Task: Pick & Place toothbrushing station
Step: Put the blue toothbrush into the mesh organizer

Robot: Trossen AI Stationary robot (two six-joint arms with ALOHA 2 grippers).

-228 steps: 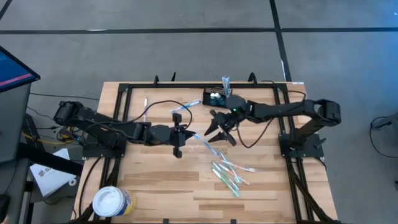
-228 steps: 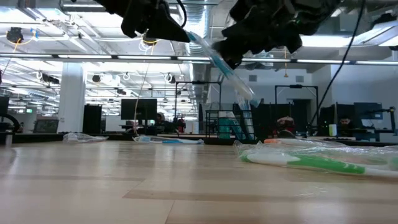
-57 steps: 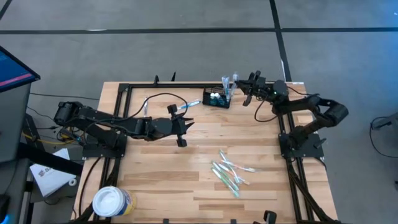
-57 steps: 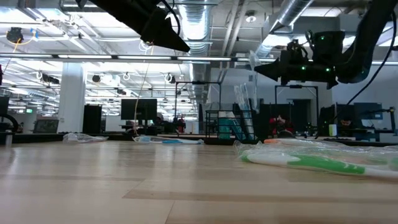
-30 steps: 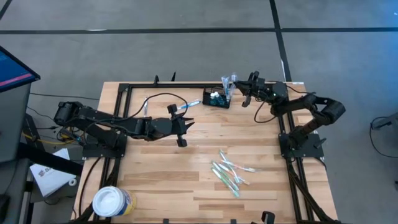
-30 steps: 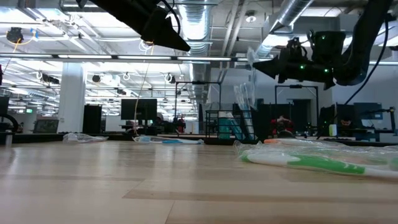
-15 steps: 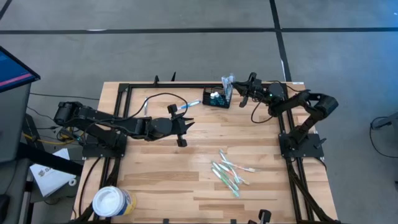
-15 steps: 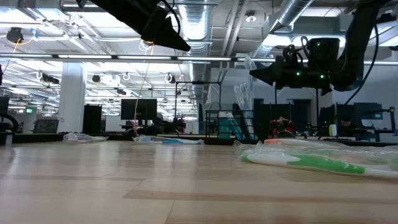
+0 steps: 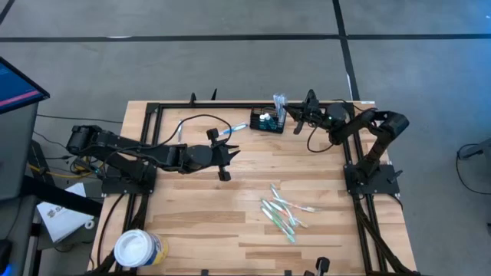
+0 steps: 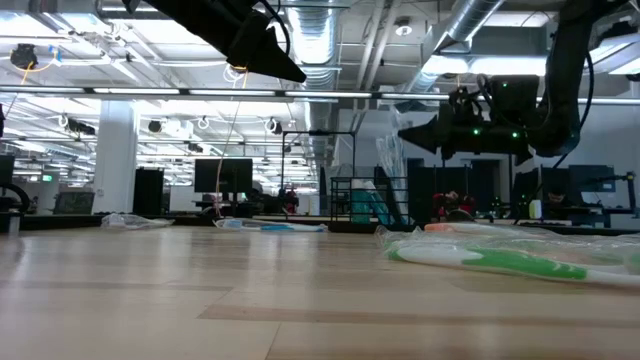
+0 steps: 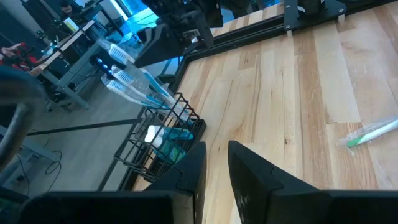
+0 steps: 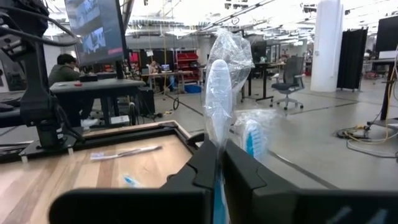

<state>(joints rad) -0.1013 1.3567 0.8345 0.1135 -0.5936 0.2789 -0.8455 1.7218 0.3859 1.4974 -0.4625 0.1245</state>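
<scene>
A wrapped toothbrush just left of the caddy (image 9: 267, 121); wrapped toothbrushes (image 9: 285, 213) well apart toward the front

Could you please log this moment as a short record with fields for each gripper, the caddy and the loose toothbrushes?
right gripper: shut on a wrapped toothbrush, held upright at the caddy
left gripper: above mid table, holding nothing visible
caddy: black wire mesh, at the table's far edge, wrapped brushes standing in it
loose toothbrushes: wrapped, most lying in a pile on the table's right half
</scene>
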